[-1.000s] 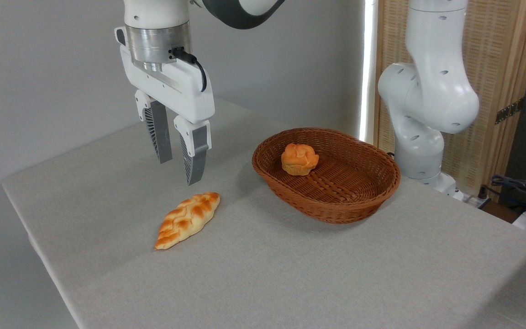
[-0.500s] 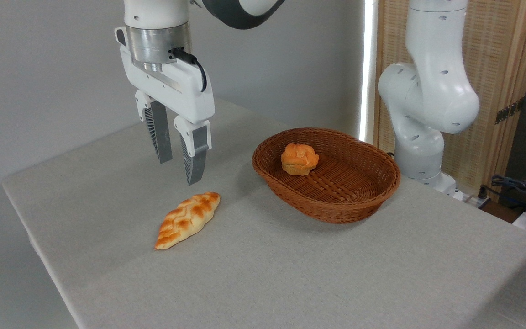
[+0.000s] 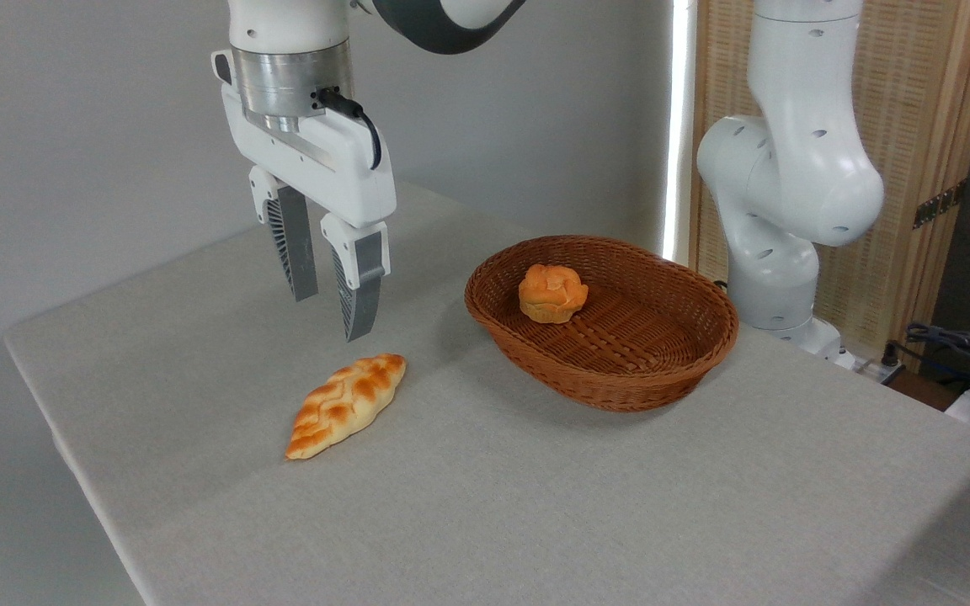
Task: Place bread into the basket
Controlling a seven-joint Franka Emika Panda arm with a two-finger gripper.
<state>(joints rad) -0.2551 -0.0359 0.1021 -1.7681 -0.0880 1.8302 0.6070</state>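
Camera view: gripper [image 3: 332, 313] parted, empty — bread [image 3: 345, 405] just below, long axis diagonal; basket [image 3: 611, 383] rightward.

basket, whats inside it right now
Only a small round bun, sitting toward the left end of the basket. The rest of the woven floor shows bare; the near wall hides a strip of it.

A plain grey wall [image 3: 98, 126] stands behind the grey-clothed desk [image 3: 535, 505]; a woven wood-framed screen [image 3: 914, 151] at right, bright light strip [image 3: 677, 126] beside it.
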